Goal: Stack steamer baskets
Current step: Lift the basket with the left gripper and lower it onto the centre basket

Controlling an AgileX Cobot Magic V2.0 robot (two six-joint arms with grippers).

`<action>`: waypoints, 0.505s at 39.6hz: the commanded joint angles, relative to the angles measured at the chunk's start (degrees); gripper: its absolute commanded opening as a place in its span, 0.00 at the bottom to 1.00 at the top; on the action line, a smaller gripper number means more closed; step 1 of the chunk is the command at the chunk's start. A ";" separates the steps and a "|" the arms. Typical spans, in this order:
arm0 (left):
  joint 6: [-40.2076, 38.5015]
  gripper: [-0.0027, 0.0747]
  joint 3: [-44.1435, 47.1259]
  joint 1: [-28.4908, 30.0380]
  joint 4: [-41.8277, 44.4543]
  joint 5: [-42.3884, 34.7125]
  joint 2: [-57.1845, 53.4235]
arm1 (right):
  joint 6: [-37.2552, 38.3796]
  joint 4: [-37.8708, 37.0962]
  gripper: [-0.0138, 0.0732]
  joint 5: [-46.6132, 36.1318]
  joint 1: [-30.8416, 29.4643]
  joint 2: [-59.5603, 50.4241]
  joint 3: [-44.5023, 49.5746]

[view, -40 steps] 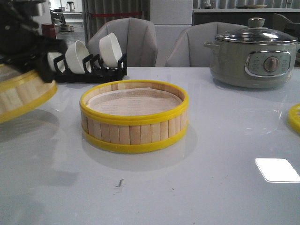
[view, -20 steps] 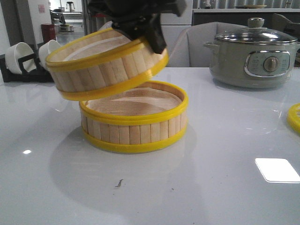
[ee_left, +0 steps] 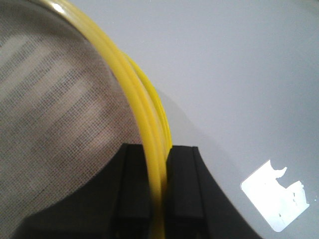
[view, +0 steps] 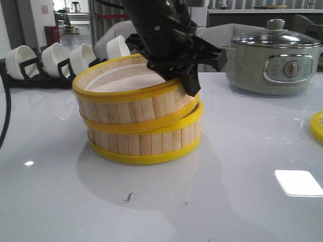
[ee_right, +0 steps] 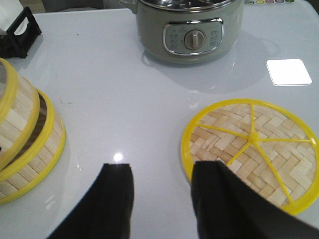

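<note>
Your left gripper was clamped on the yellow rim of the upper steamer basket, which sat tilted on the lower steamer basket. Your right wrist view showed the woven-bamboo lid flat on the table, beside the right gripper, whose jaws were spread and empty.

The lid is cut off by the front view's right edge; the left pincer hides part of the upper basket's rim.

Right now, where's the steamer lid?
The lid lies flat on the table at the far right of the front view, in front of the pot, apart from the two baskets. The open right claw hovers beside it.
</note>
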 commanded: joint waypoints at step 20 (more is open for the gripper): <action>0.26 0.15 -2.36 -0.23 -3.31 -9.01 -0.03 | -0.09 0.87 0.61 -4.20 -0.11 0.07 -2.12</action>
